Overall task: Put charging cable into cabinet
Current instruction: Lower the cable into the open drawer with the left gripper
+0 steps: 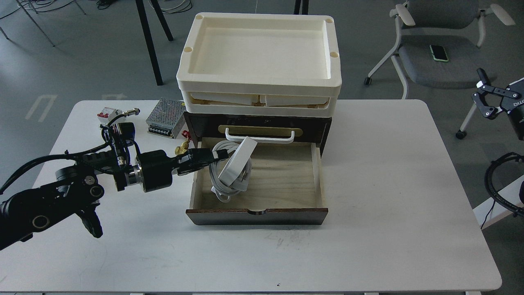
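Dark glossy wood fronts the cabinet point(256, 216), its drawer inside pale matt wood, under smooth cream plastic trays point(258, 88).

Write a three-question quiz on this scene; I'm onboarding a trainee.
1. True or false: the drawer is open.
2. What does the left claw grip? A) charging cable B) power supply C) breaker
3. Fill in: cream trays sit ___ the cabinet.

Key: 1 true; 2 A; 3 on top of.
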